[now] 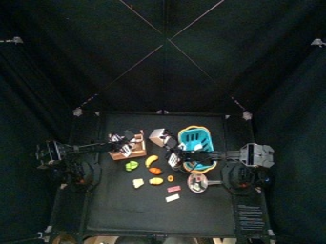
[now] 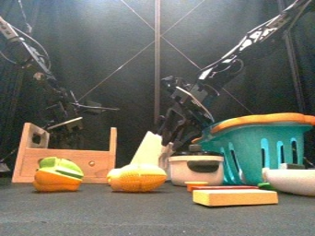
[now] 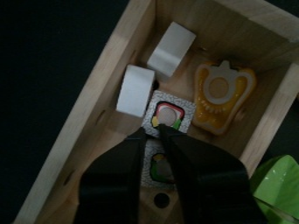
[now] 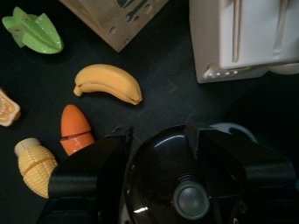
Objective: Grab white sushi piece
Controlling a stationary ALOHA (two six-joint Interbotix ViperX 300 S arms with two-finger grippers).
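the left gripper (image 3: 162,140) points down into the wooden box (image 3: 93,114), jaws apart astride a white sushi piece (image 3: 165,116) at frame centre. right gripper (image 4: 176,144) straddles the black lid of a white pot.

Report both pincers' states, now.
Left pincer: over the sushi piece in the wooden box; grip cannot be told.
Right pincer: around the black lid of a white pot.

2 black arms (image 1: 95,145), matte black jaws
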